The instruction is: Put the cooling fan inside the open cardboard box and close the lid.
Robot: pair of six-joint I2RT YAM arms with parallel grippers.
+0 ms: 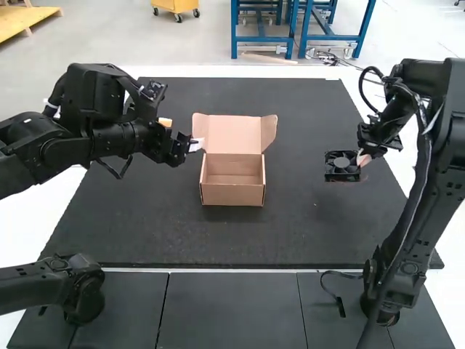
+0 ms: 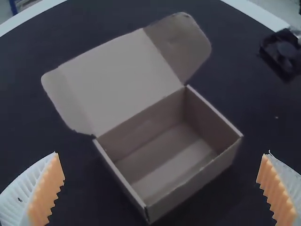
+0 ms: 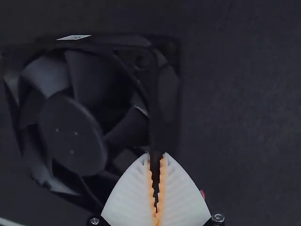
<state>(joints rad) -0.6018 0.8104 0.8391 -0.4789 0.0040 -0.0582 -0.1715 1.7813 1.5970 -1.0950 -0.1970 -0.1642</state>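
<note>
Fan rim sits pinched in my right gripper: the two white ribbed fingers are drawn almost together, and the orange pads clamp the thin black frame at one corner. The fan's blades and round hub face my right wrist camera, with the dark mat behind them. From the high view, I hold the fan near the mat's right edge, roughly level with the box and well apart from it. I cannot tell whether the fan touches the mat or hangs just above it.

My left gripper is spread wide, holding nothing. Its fingers are also white and ribbed with orange pads, and in my left wrist view the box lies between and beyond them. In the high view the fingertips are just beside the left edge of the lid, on the box's far left side.

The box stands near the middle of the mat, open at the top. Its lid is folded back from the far wall, with a small flap at each side. The mat lies on a white table.
</note>
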